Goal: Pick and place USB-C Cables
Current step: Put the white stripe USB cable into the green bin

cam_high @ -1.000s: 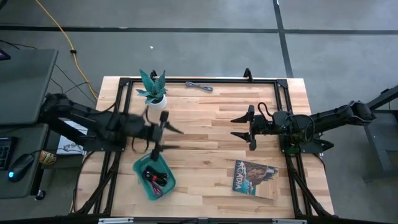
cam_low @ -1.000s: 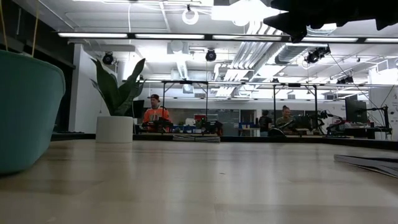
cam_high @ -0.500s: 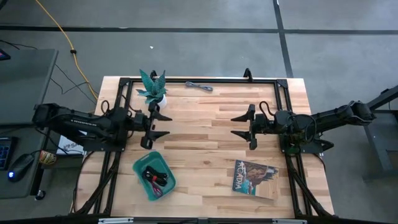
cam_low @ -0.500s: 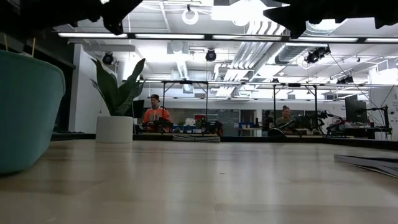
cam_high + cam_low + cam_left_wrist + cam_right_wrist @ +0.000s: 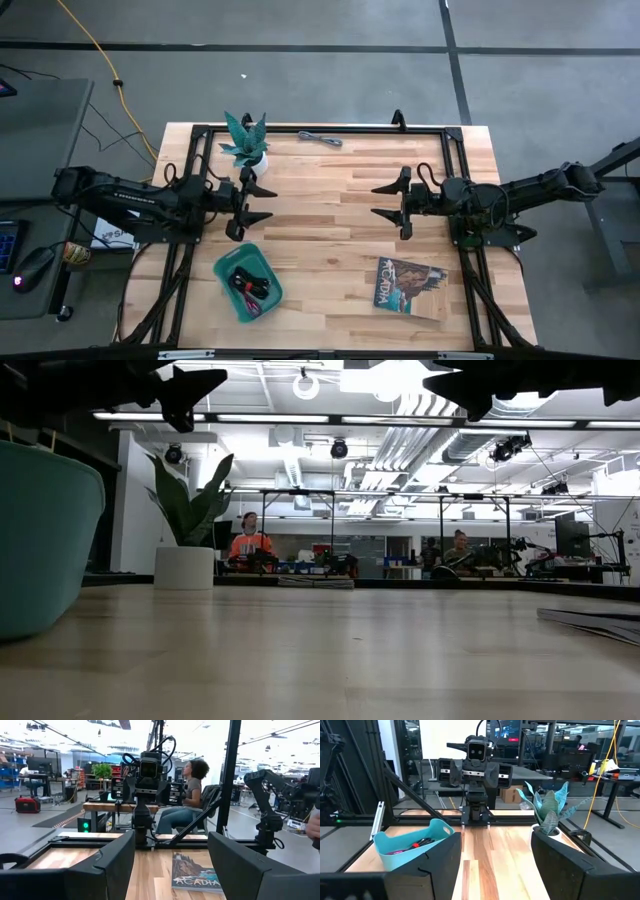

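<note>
A grey USB-C cable (image 5: 320, 138) lies coiled on the wood near the table's far edge. A black-and-red cable (image 5: 246, 284) and a maroon one (image 5: 253, 304) lie inside the teal tray (image 5: 226, 268), which also shows in the right wrist view (image 5: 395, 851) and the low view (image 5: 45, 540). My left gripper (image 5: 262, 203) hangs open above the table, just beyond the tray's far end, pointing level toward the table's right edge. My right gripper (image 5: 385, 201) hangs open facing it at mid-table. Both hold nothing.
A potted plant (image 5: 247, 146) stands at the far left, close to my left gripper. A magazine (image 5: 410, 286) lies near the front right. A black frame runs along the table's edges (image 5: 300, 129). People sit in the room behind (image 5: 250, 546).
My left gripper has drawn back from over the tray's far end toward the table's left and far side. It has tipped up from slanting downward to pointing level. It has kept still for the last half second. The cables in the tray lie as before.
</note>
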Action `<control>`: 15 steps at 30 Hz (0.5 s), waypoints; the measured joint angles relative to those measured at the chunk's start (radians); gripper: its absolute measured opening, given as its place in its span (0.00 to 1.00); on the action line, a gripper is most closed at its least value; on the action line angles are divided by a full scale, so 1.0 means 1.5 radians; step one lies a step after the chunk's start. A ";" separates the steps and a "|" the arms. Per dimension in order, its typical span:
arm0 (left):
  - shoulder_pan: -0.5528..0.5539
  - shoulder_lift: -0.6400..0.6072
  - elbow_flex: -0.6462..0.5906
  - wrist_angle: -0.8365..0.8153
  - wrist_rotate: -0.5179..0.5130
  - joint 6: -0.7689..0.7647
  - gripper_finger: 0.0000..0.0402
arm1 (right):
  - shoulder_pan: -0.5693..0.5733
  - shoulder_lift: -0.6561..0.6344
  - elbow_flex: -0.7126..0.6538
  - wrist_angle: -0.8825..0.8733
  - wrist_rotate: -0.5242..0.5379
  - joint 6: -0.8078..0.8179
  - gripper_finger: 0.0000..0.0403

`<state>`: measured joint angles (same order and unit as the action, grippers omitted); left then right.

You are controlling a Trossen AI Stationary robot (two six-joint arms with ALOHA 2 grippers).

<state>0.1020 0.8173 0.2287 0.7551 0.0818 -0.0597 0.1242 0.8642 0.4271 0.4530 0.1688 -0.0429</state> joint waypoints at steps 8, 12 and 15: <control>0.000 0.000 0.000 0.000 0.000 0.007 0.57 | 0.000 0.000 0.000 -0.008 0.000 0.017 0.58; 0.000 0.000 0.000 0.000 0.000 0.007 0.57 | 0.000 0.005 0.000 -0.009 0.059 0.117 0.58; 0.000 0.000 0.000 0.001 0.000 0.007 0.57 | -0.006 0.034 0.005 -0.029 0.182 0.213 0.58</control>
<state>0.1020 0.8177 0.2287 0.7573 0.0818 -0.0492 0.1158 0.9156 0.4343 0.4093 0.4425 0.2759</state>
